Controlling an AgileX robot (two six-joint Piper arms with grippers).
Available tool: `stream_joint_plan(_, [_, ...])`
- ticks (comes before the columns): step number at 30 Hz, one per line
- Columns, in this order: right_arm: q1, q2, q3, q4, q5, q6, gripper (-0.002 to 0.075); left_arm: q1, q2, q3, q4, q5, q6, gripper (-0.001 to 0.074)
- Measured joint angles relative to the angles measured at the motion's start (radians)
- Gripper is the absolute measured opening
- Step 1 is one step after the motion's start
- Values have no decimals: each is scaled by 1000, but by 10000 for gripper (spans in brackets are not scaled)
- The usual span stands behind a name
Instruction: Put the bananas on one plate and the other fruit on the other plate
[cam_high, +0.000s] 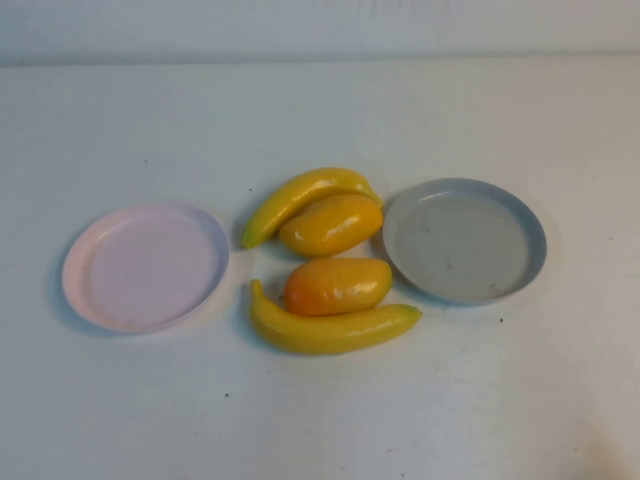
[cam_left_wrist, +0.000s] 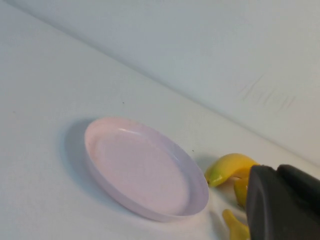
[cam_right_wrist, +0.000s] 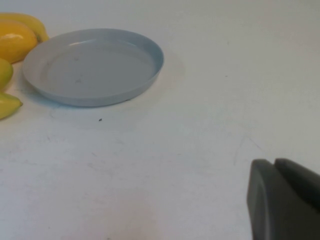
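Yellow plastic everywhere in the middle of the table, and nothing sorted yet: both plates bare, all four fruits lying between them. Seemingly the very first step, before any approach.

Pale pink plate on the robot's left, grey-blue plate on the right. Between them, far banana lying with long axis diagonal, greenish tip low toward the pink plate, other end high toward the grey plate, curve bulging away from the robot. Far mango-like fruit tucked inside that curve, touching it, long axis nearly left to right, slightly tilted. Near mango-like fruit also lying left to right, resting against the near banana, itself stretched almost left to right, curve bulging toward the robot, one tip up near the pink plate, the greenish end toward the grey plate.

Left gripper out of the high view, seen only as a dark edge in the left wrist view, hovering near the pink plate and the fruit; fingers shut, holding nothing. Right gripper likewise only a dark edge, over bare table well apart from the grey plate; also shut and empty.

Next move probably: reaching down to one fruit and closing across its short width, not along the length. Tight packing likely a difficulty, since each banana touches a mango.
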Motion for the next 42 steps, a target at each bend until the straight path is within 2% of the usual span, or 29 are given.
stream_joint_plan(3, [0,0,0,0,0,0,-16,0,0,-19,-5,36,-12,-5])
stream_joint_plan(6, [0,0,0,0,0,0,-16,0,39,-121,27,143,-3,-5])
stream_joint_plan(14, [0,0,0,0,0,0,-15,0,393,-393,79,439,56,-5])
stream_joint_plan(21, [0,0,0,0,0,0,-15,0,728,-589,68,553,297,-5])
stream_joint_plan(28, [0,0,0,0,0,0,-16,-9,1120,-827,-102,700,736,-5])
stream_joint_plan(32, [0,0,0,0,0,0,-16,-85,1311,-981,-87,728,842,-5])
stream_joint_plan(42, [0,0,0,0,0,0,-16,-378,1706,-1408,99,845,883,-5])
